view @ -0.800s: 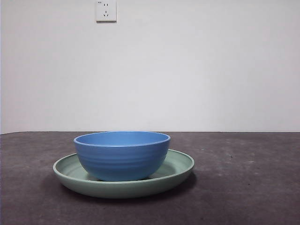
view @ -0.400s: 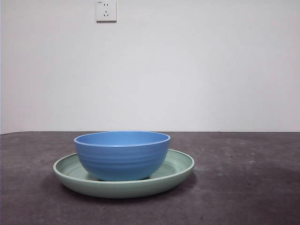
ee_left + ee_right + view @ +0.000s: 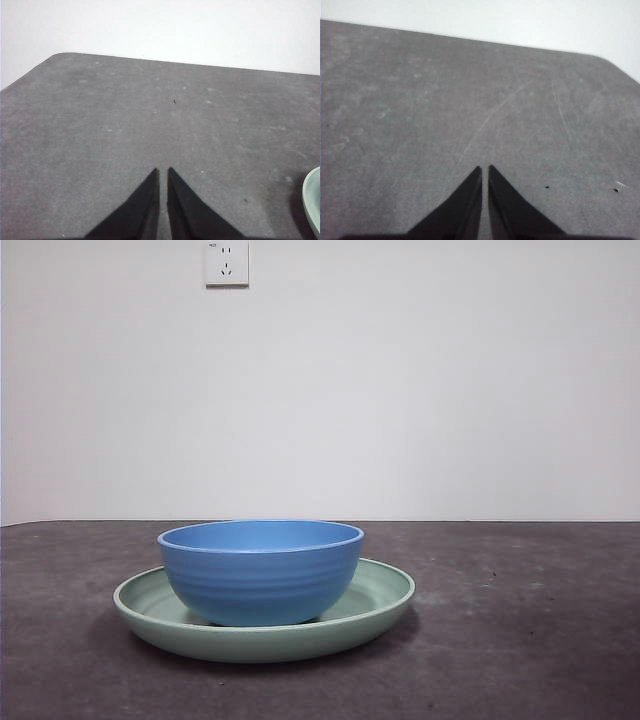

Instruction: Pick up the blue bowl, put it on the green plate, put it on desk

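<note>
A bare white wall [image 3: 400,390] with a power socket [image 3: 226,262] at about 11 o'clock in the front view stands behind the desk [image 3: 520,640], whose dark, speckled top fills the lower part of the scene. On it lies the green plate [image 3: 380,602], wide and shallow, and the blue bowl [image 3: 260,575] sits upright inside it, resting on the plate's floor slightly toward 9 o'clock of the plate's centre, its rim level. Neither arm shows in the front view. The left gripper [image 3: 163,172] hangs over open desk with its two black jaws drawn together to a thin slit and nothing between them; only a sliver of the plate's rim shows in its wrist view, so it is near the plate but clear of it. The right gripper [image 3: 485,169] is likewise over bare desk, jaws nearly touching and empty, with neither dish in its sight. Judged from this layout, the bowl-onto-plate step looks done and nothing remains to be set on the desk. That calls for no further grasp, and the dishes can stay where they are.
</note>
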